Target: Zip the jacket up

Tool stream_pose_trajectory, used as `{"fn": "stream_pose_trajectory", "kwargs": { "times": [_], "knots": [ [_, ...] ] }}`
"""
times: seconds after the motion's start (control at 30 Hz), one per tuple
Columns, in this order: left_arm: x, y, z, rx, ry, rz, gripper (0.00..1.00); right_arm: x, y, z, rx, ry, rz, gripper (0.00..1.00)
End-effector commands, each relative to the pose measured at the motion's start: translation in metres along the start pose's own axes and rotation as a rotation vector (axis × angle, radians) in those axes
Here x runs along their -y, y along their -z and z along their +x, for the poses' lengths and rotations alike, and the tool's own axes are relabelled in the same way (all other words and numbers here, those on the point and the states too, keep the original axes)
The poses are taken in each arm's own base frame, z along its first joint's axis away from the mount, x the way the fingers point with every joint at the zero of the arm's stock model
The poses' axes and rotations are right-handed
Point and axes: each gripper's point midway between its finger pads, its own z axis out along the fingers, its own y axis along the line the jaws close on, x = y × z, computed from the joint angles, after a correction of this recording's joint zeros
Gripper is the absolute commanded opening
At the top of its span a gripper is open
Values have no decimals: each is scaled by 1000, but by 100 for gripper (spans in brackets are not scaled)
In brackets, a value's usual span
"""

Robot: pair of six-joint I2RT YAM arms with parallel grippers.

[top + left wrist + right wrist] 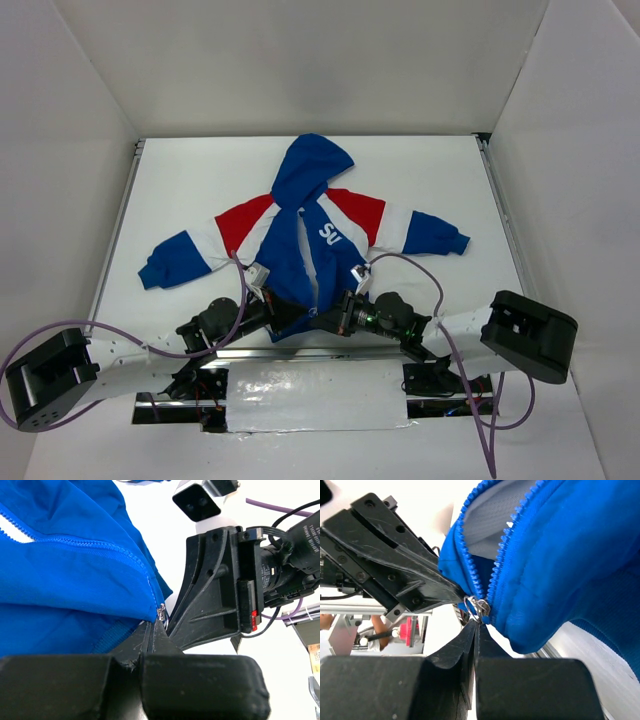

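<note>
While both arms reach inward from the near edge, the white bench (440, 180) carries the jacket (290, 230) laid flat at its centre, hood toward the far wall and sleeves spread to either side. Body and hood are royal blue; red and white bands cross the shoulders and sleeves. The front is open: the two rows of blue zip teeth stand apart above the hem, with pale lining showing between them. The left claw (283, 312) is clenched on the jacket's hem corner at the foot of the zip, fingertips pressed together against the blue cloth. The right claw (325, 320), just beside the left one and facing it, is clenched on the zip slider (479, 607), fingertips together under the metal ring at the bottom of the teeth. The chest lettering (327, 234) is white and reads "SU"; anything further is lost in the fold. White print on the right arm's black housing (307, 530) is too small to read.
</note>
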Motion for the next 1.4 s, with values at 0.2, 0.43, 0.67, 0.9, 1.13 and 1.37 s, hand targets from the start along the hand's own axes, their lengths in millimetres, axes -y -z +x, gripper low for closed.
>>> {"fn": "stream_pose_trajectory", "kwargs": {
  "times": [0.2, 0.43, 0.67, 0.9, 1.13, 1.37],
  "knots": [
    [22, -6, -25, 73, 3, 70, 0, -20, 0, -10, 43, 45, -61, 10],
    [23, -5, -22, 62, 5, 83, 0, -18, 1, -11, 50, 46, -51, 34],
    [23, -5, -21, 61, 7, 82, 0, -7, 1, -10, 57, 23, -23, 38],
    [23, -5, -20, 56, 7, 88, 0, -7, 1, -12, 75, -11, -35, 38],
    [22, -4, -20, 58, 5, 86, 0, -10, 4, -16, 99, -20, -50, 38],
    [23, -4, -21, 57, 5, 91, 0, -7, 3, -19, 116, -15, -30, 24]
  ]
}}
